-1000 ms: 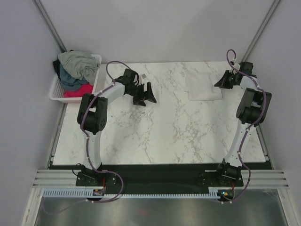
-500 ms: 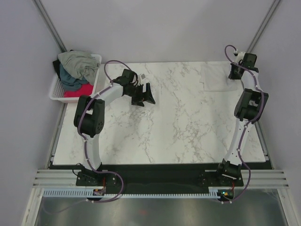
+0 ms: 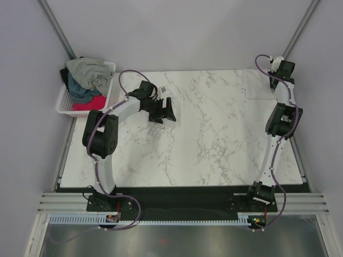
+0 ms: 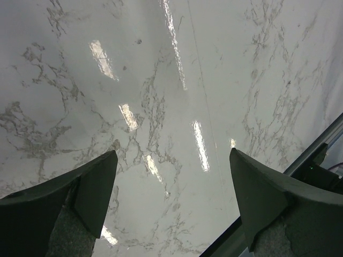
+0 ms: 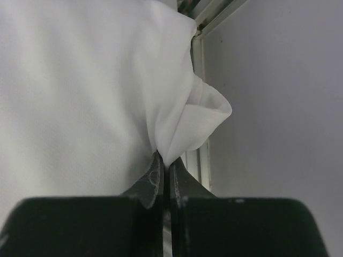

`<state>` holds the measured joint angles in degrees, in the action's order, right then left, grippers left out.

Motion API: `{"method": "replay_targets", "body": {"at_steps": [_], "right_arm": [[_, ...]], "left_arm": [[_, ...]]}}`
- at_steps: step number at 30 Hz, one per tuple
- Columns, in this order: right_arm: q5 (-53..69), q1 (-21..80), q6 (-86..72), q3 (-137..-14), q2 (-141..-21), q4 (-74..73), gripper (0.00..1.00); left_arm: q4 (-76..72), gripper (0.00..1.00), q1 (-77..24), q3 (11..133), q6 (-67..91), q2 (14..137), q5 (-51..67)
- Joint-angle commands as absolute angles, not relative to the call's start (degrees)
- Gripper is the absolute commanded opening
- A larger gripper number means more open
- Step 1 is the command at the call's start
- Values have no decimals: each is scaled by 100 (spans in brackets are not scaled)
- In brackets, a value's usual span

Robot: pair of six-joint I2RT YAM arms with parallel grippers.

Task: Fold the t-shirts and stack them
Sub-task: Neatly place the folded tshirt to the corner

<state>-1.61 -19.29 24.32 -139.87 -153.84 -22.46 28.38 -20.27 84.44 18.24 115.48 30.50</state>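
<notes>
The plain white t-shirt lies folded at the table's far right corner. My right gripper is over that corner and is shut on a bunched fold of the shirt's edge; white cloth fills about the left half of the right wrist view. The grey-green, dark teal and red-pink t-shirts are piled in the white lattice basket off the table's far left. My left gripper is open and empty over bare marble, left of the table's middle.
The marble table has a dark strip along its near edge. Grey walls and slanted frame posts stand at both far corners. A metal rail runs just past the table edge beside the white shirt.
My right gripper has moved toward the far right corner, dragging the white t-shirt with it from the right middle of the table's far edge. The left arm has barely moved.
</notes>
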Motion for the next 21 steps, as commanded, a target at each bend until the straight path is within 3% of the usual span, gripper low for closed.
{"method": "replay_targets", "body": {"at_steps": [1,19,20,21], "right_arm": [[-483,-1960,2725,-14186,-15416,-1811,0],[-826,-1925,2725,-13957,-15504,-1064,4],[-913,-1925,2672,-13957,-15495,-1020,13],[-1018,-1916,2611,-13948,-15486,-933,39]], "left_arm": [[2821,93,-2092,8455,1556,11197,2936],[2839,94,-2312,8499,1529,11206,2804],[2848,94,-2312,8490,1529,11206,2804],[2848,94,-2320,8490,1529,11215,2795]]}}
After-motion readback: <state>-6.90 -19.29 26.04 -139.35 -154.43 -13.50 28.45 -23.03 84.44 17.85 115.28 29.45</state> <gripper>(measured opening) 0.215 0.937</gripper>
